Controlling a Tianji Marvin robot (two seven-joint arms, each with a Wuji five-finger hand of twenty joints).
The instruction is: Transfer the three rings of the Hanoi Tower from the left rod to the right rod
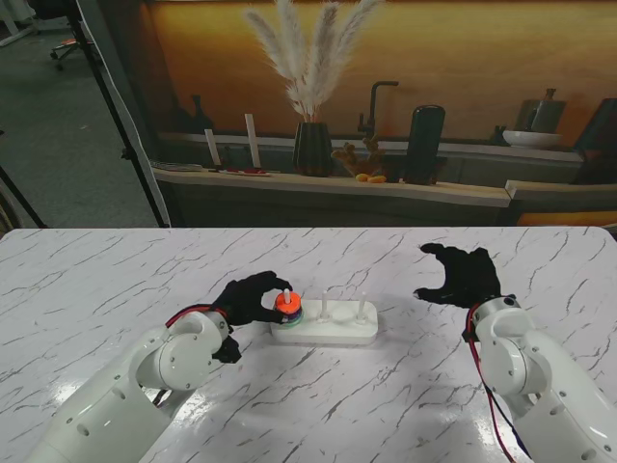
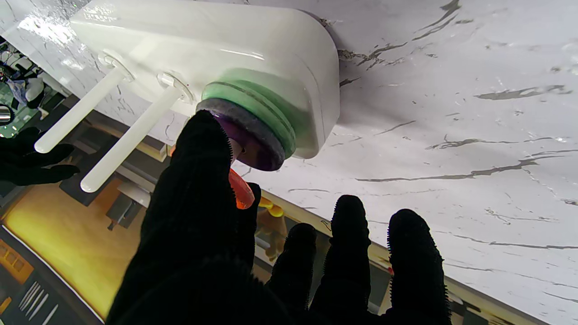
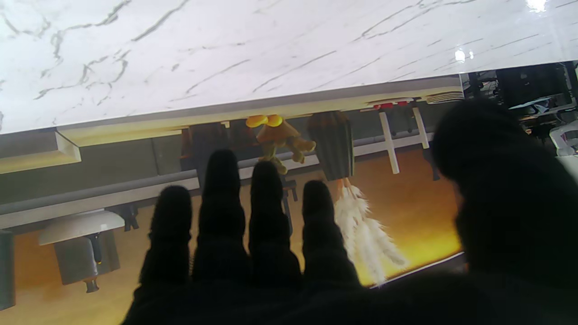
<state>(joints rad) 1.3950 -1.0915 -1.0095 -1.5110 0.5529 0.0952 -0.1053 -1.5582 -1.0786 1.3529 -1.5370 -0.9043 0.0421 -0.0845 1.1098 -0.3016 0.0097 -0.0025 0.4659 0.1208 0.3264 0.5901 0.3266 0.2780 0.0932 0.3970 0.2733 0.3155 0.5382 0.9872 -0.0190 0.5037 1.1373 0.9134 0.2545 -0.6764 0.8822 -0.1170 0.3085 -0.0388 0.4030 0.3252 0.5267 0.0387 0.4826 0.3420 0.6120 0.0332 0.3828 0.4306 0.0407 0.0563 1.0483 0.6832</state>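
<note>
Left hand [image 2: 203, 234] pinching orange ring [image 2: 240, 189].

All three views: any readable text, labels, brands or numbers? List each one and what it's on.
None readable in any view.
Hanoi tower base: plain white, no marking visible.
Orange ring, purple ring, green ring: no numbers or print.
Left robot hand and right robot hand: black gloves, no logo visible.
Background shelf items: too small and blurred to tell.

Our rings [image 1: 287, 307] sit stacked on the left rod [image 1: 288, 292] of the base [image 1: 328, 332], which rests mid-bench [image 1: 96, 289].
</note>
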